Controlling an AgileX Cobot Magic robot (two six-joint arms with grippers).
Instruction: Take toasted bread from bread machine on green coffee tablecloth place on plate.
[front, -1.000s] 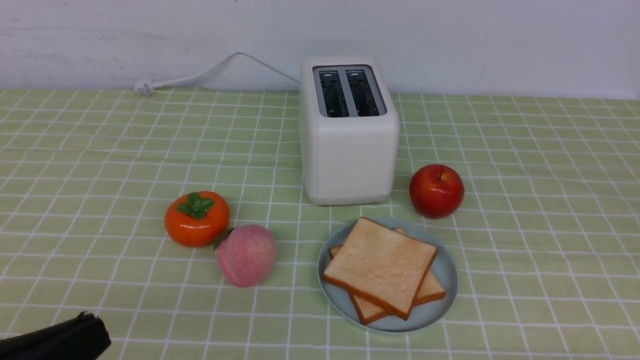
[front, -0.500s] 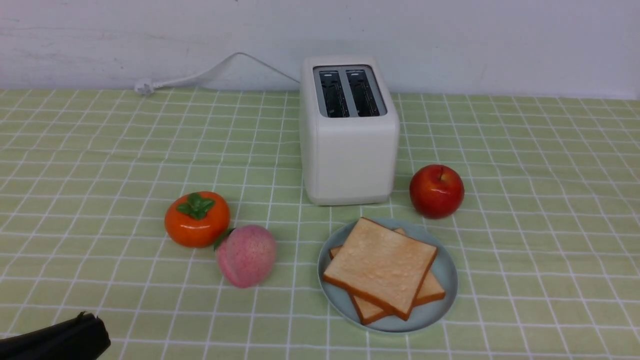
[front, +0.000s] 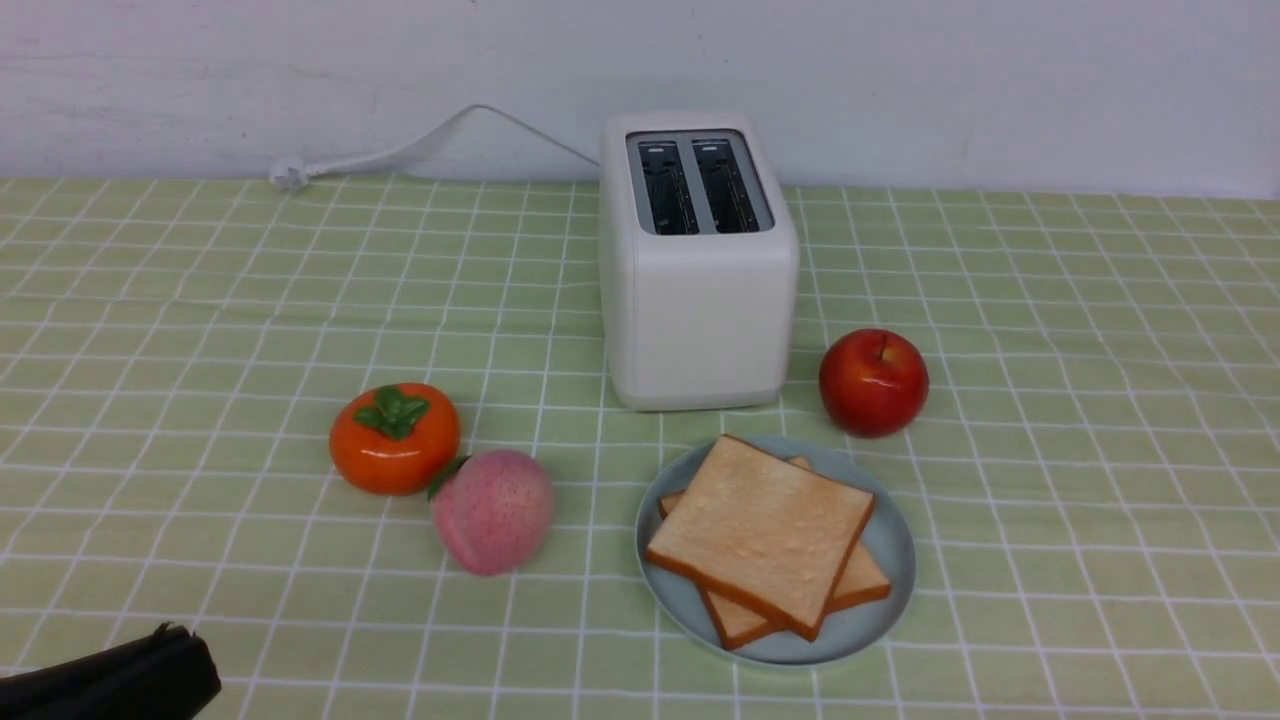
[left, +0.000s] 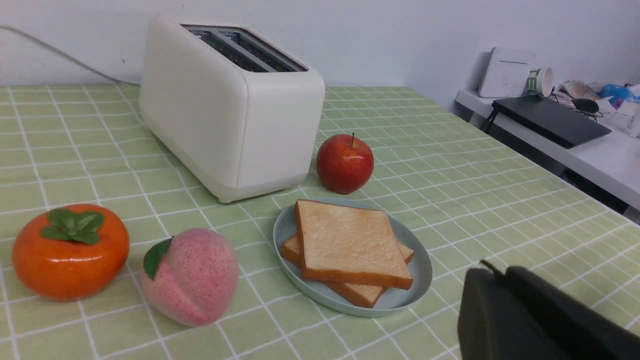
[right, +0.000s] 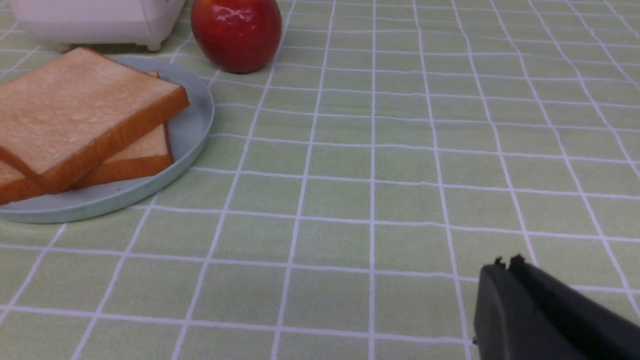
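Front view: you have both toasted bread (front: 762, 527) slices stacked on plate (front: 880, 545), just before bread machine (front: 697, 262), slots empty. Left wrist: your left gripper (left: 492, 272) fingers together, holding nothing. Right wrist: your right gripper (right: 506, 262) likewise pressed together, over green coffee tablecloth (right: 400, 165).

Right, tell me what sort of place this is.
Probably a lab or office staged as a breakfast table: a checked tablecloth, a toaster, and a side desk holding a laptop.
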